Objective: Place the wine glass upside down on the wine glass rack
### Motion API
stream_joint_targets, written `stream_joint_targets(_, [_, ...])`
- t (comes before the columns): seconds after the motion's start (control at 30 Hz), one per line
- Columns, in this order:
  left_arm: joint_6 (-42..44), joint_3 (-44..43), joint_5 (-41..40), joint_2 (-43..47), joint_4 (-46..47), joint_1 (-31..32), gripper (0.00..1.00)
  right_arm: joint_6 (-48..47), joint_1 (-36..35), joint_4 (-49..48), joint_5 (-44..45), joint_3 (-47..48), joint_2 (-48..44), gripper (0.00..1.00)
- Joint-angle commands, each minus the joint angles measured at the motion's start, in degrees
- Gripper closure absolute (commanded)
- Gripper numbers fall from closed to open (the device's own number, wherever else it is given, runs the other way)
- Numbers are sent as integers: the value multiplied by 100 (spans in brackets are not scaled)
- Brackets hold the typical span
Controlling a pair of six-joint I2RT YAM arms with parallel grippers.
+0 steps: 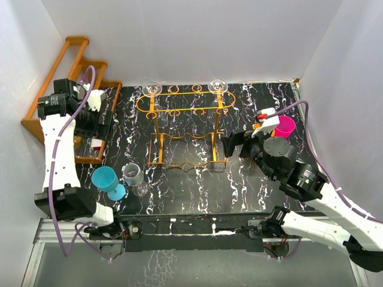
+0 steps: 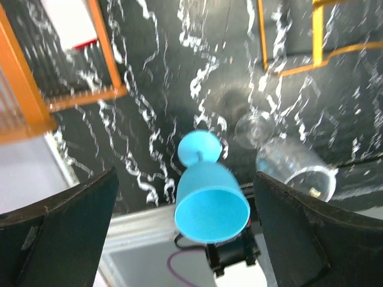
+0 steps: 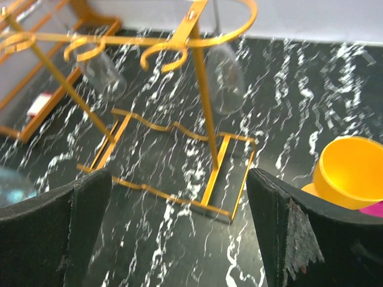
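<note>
On a black marbled table (image 1: 239,185): gold wire rack (image 1: 185,94) mid-table, two robot arms, one wine glass not yet hung.
Rack stands upright w/ two hung glasses (image 1: 152,88) on its far rail, feet caught in the loops, bowls down, prob. how the next must sit. Left gripper (image 2: 184,179), jaws wide, nothing held, hovers above the near-left corner, looking down on the loose wine glass (image 2: 287,161) just beside a blue goblet (image 2: 210,200). Its rim faces up, so it needs flipping. Right gripper (image 3: 178,179), jaws wide too & empty, faces the rack's near-right leg, not touching, maybe ready to steady it.
</note>
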State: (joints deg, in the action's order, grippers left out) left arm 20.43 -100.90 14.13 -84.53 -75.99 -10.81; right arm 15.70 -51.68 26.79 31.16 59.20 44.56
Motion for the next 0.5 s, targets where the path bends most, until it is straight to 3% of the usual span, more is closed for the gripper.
stream_joint_targets(0.0, [450, 463, -862, 770, -629, -17, 11, 383, 10, 16, -986, -347, -235, 1])
stream_joint_targets(0.1, [550, 666, -1050, 1052, -636, -16, 24, 424, 9, -88, -1172, -471, -125, 1])
stream_joint_targets(0.2, [796, 786, -1135, 1358, -637, -17, 58, 406, 14, -159, -1340, -593, 28, 1])
stream_joint_targets(0.23, [857, 890, -1109, 1481, -637, -17, 63, 381, 12, -176, -1390, -616, 74, 1])
stream_joint_targets(0.47, [1209, 2017, -755, 1786, -619, -9, 56, 226, 10, -323, -1558, -661, 213, 1])
